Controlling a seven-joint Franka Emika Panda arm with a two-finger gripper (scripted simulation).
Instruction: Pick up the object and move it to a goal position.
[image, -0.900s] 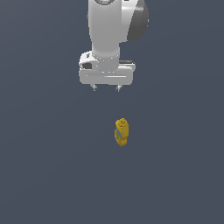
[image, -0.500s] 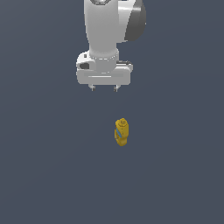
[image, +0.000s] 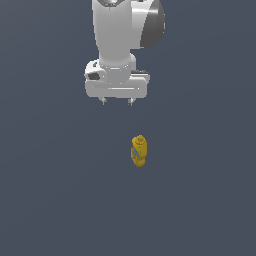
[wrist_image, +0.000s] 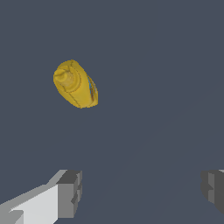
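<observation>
The object (image: 139, 150) is a small yellow bottle-like item with a round cap and a blue patch. It stands on the dark grey floor, below the gripper and slightly toward the exterior view's right. It also shows in the wrist view (wrist_image: 75, 84), cap toward the camera. My gripper (image: 117, 102) hangs under the white arm, well above the object and apart from it. Its jaws stand wide open and empty. In the wrist view the gripper (wrist_image: 140, 192) shows two grey fingertips (wrist_image: 70, 192) far apart, with the object outside the gap.
Only the plain dark grey floor (image: 60, 200) shows around the object. No goal marker or other item is visible.
The arm and gripper have shifted slightly toward the exterior view's left. The object has not moved.
</observation>
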